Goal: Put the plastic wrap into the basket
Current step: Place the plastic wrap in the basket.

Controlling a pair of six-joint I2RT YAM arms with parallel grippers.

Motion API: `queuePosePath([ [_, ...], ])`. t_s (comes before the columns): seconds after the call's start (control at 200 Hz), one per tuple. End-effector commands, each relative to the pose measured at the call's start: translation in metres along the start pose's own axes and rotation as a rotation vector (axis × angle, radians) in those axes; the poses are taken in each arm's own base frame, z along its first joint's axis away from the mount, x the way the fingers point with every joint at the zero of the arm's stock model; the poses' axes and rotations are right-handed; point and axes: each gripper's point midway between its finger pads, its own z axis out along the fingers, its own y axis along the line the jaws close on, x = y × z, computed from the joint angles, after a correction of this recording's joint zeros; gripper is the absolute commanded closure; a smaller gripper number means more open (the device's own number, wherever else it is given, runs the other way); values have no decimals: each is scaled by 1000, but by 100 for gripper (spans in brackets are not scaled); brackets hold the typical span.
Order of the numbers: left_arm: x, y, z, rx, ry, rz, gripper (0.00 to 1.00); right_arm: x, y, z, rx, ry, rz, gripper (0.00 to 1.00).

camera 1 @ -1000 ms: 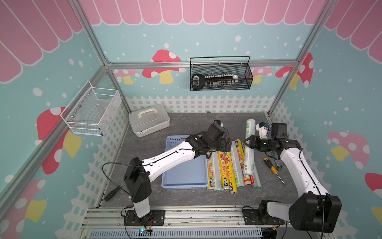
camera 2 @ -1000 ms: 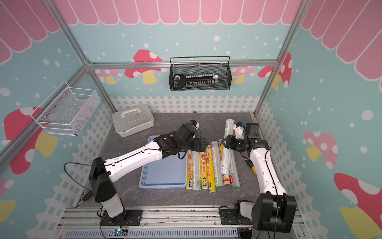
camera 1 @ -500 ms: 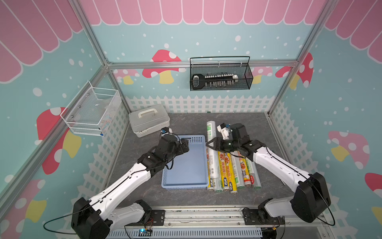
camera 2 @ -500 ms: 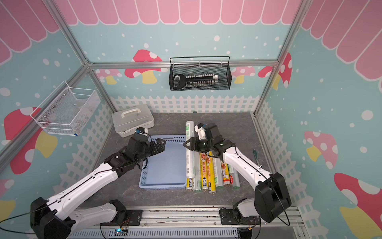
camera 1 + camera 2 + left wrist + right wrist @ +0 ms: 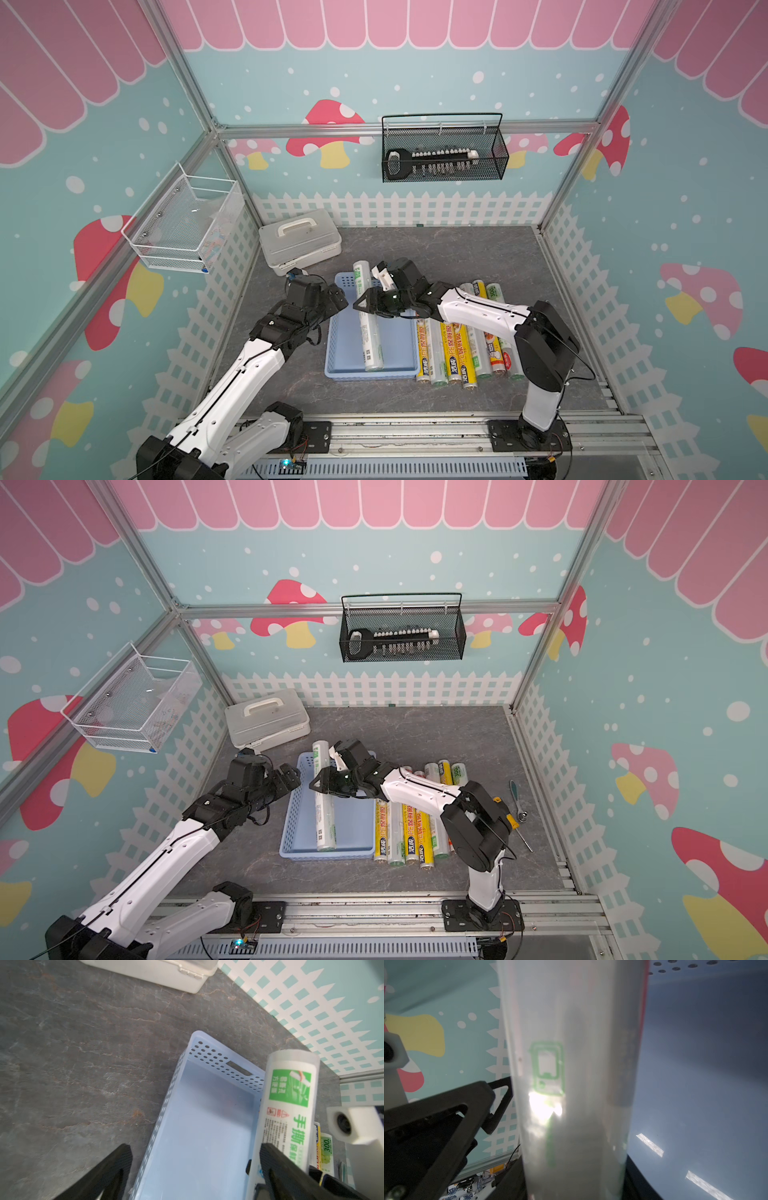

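Right hand (image 5: 367, 308) carried roll (image 5: 371, 345) over basket (image 5: 399, 353), left hand (image 5: 340, 300) withdrawn

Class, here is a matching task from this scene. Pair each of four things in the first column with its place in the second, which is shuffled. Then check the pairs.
Things
1. white-and-green roll
2. black wire basket
3. white lidded box
4. screwdriver

Places
A. hanging on the back wall
B. lying on the table, partly hidden by the right arm
C. gripped by the right gripper over the blue basket
D. standing in the table's back corner

Pairs: 1-C, 2-A, 3-D, 4-B
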Motion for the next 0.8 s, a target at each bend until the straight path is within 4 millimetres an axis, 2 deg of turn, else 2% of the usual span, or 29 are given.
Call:
queuePosePath([
  [0.0, 13, 23, -1, -68, 53, -18, 1, -5, 13, 20, -17, -27, 30, 85],
  [0.28, 4, 51, -21, -146, -35, -53, 1, -3, -9, 59, 105, -45, 79, 85],
  [0.365, 2, 53, -25, -146, -55, -55, 1, -1, -20, 65, 160, -57, 95, 85],
  [0.525, 2, 54, -26, -140, -59, -59, 1, -11, -21, 69, 188, -90, 73, 86],
  [0.675, 5, 53, -23, -138, -46, -74, 1, -16, -34, 74, 234, -113, 99, 86],
  [0.795, 6, 52, -22, -137, -36, -69, 1, -16, -29, 83, 228, -80, 92, 85],
])
